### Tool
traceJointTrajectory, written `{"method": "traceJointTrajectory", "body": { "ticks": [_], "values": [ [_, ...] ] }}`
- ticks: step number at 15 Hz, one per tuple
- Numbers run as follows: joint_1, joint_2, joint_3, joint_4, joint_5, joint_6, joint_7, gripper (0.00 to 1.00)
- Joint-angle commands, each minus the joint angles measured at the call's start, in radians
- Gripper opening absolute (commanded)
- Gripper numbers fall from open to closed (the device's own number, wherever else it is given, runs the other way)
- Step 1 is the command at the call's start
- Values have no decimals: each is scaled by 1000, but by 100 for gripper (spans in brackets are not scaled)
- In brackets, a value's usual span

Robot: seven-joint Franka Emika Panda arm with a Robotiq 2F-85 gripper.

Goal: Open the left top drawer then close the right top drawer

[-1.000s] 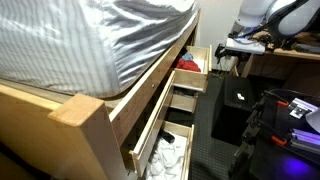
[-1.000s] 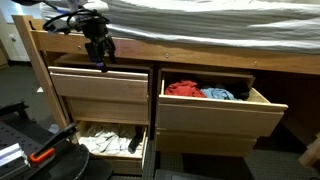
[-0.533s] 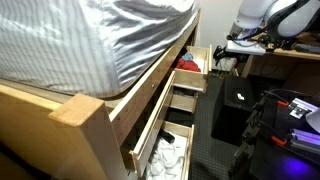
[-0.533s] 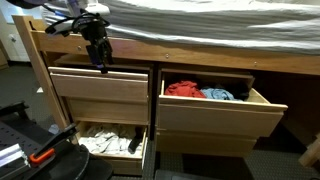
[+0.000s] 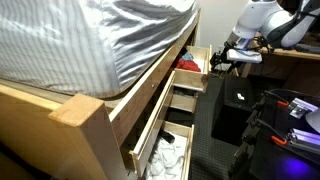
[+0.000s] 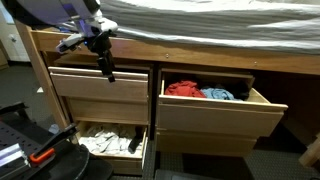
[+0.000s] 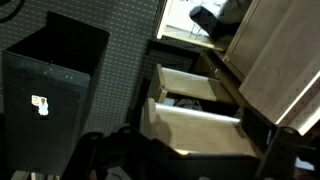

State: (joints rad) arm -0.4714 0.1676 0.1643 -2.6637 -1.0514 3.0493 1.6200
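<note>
The left top drawer is a pale-wood front under the bed rail and looks nearly shut; seen end-on in an exterior view it stands slightly out. The right top drawer is pulled out, with red and blue items inside; its red contents show far along the bed. My gripper points down by the right top drawer's front, and I cannot tell whether it touches. It also shows in an exterior view. In the wrist view the dark fingers are spread apart and empty above a pale drawer front.
The lower left drawer is open and holds white rounded items, which also show in an exterior view. A black box stands on the floor beside the bed. A cart with black and orange gear is at the lower left.
The arm has moved a little. The gripper has moved a little right and down, in the open space by the right top drawer's front. The drawers have not moved.
</note>
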Motion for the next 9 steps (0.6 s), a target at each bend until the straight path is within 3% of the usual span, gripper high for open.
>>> {"method": "traceJointTrajectory", "body": {
  "ticks": [1,4,5,6,8,9],
  "values": [
    [54,12,-137,72,-182,9,277,100],
    [58,49,-203,85,-313,7,519,100],
    [8,148,-204,72,-293,135,378,100],
    [1,164,-229,81,-376,180,409,100],
    [-21,285,-260,97,-426,235,354,100],
    [-26,315,-283,90,-443,205,344,100]
  ]
}}
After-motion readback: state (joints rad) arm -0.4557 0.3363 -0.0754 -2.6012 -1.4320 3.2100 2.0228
